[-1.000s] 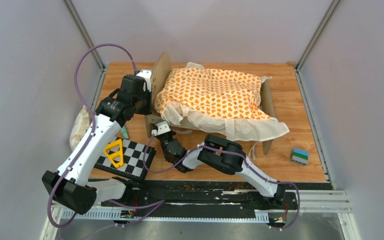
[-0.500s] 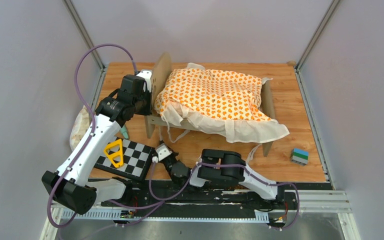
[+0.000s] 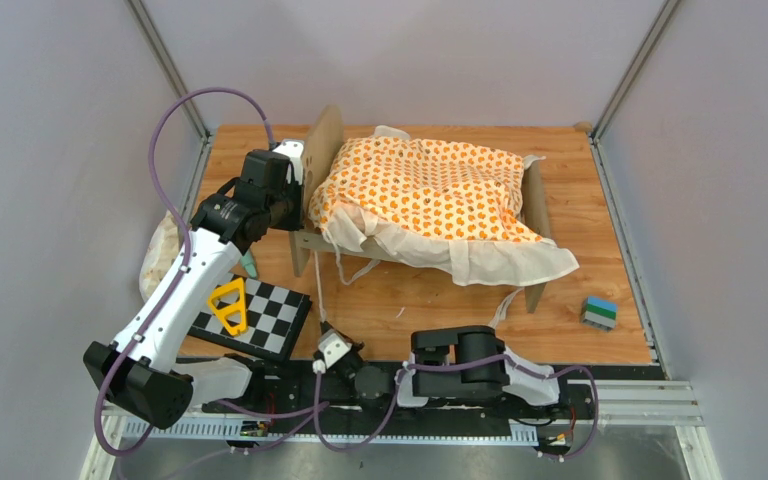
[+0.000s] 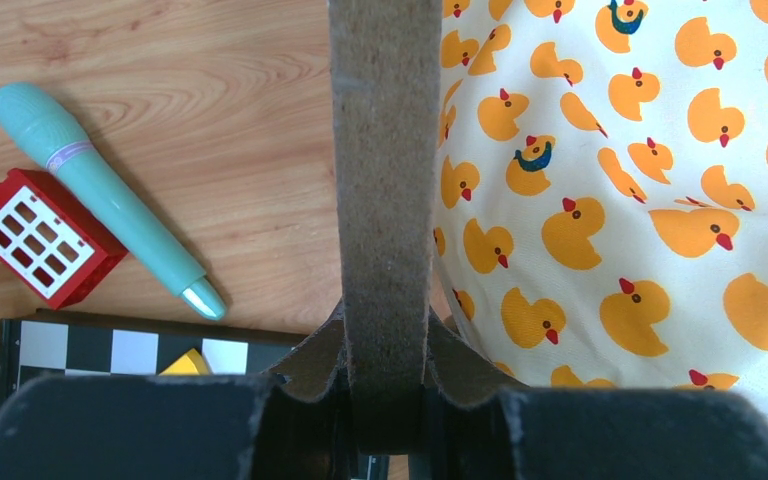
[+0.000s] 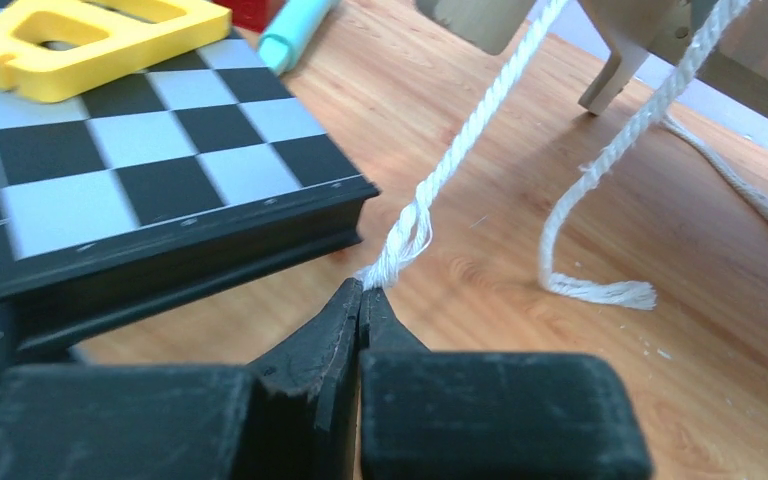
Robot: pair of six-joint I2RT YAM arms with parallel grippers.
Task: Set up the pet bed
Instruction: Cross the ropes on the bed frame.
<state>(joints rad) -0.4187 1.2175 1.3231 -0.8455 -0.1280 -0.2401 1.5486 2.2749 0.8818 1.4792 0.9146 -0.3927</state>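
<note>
The pet bed (image 3: 322, 150) stands at the middle back of the table, and its light-wood end boards show at both ends. An orange duck-print cushion (image 3: 430, 190) with a cream edge is draped over it. My left gripper (image 3: 298, 205) is shut on the left end board (image 4: 385, 200), whose edge runs up between the jaws (image 4: 385, 400). My right gripper (image 3: 332, 350) sits low at the near edge, shut on the frayed end of a white tie cord (image 5: 460, 150). The cord stretches from the bed's near left corner to the fingertips (image 5: 360, 290). A second cord end (image 5: 600, 290) lies loose on the wood.
A black-and-white checkerboard (image 3: 260, 315) with a yellow triangle (image 3: 228, 305) lies near the left arm's base. A teal marker (image 4: 100, 195) and a red block (image 4: 45, 235) rest left of the bed. A blue-green block (image 3: 600, 312) sits front right. A white pillow (image 3: 155, 260) hangs off the left edge.
My right gripper has drawn back from the bed's near left leg to the table's near edge, pulling the cord out straight. The left arm and the bed have not moved.
</note>
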